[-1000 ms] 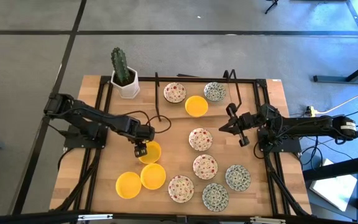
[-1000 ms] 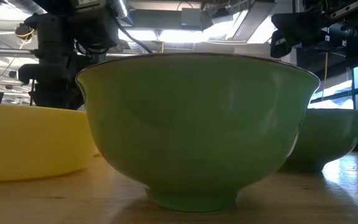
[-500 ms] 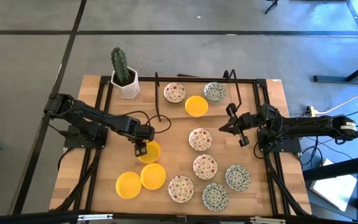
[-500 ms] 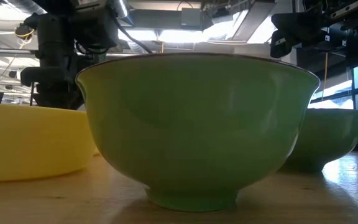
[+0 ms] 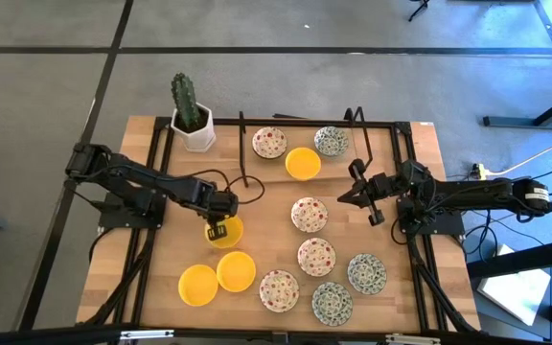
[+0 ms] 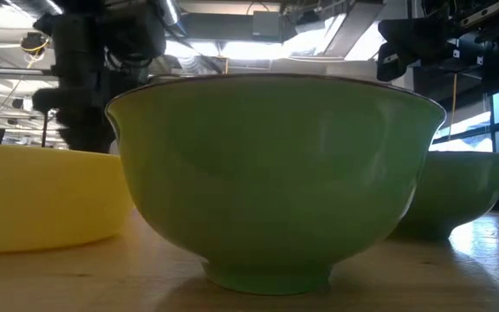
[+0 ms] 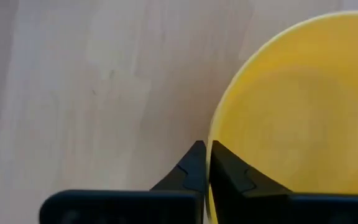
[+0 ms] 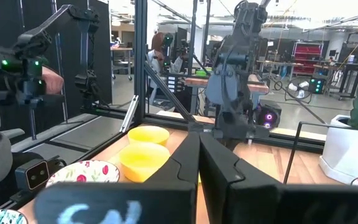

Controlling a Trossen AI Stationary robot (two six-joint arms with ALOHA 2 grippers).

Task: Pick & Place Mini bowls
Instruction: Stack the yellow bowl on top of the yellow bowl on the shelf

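left claw pinches the rim of a yellow mini bowl

the wooden table [image 5: 151, 287] carries the whole spread. the cactus pot [image 5: 192, 125] stands at its far left corner and the mini bowls lie across the rest: three at the far edge, two yellow ones [image 5: 217, 278] touching each other near the front left, and a loose group of floral and green-patterned ones [image 5: 316, 257] toward the front right.

the left gripper [image 5: 218, 230] is down at the left edge of a lone yellow bowl [image 5: 230, 233], which sits on the table just behind the front yellow pair. in the left wrist view its fingers [image 7: 194, 171] are pressed together on the bowl's thin rim [image 7: 219, 124], one inside and one outside, so the claw is narrow and holding that bowl. the bowl looks to be resting on the wood.

the right gripper [image 5: 372, 198] waits above the table near the middle right, its fingers closed on nothing.

the step in hand looks like the grasp itself, just made. the next move calls for a straight lift without tilting, since a rim pinch could let the bowl swing or slip, then a carry clear of its neighbours.
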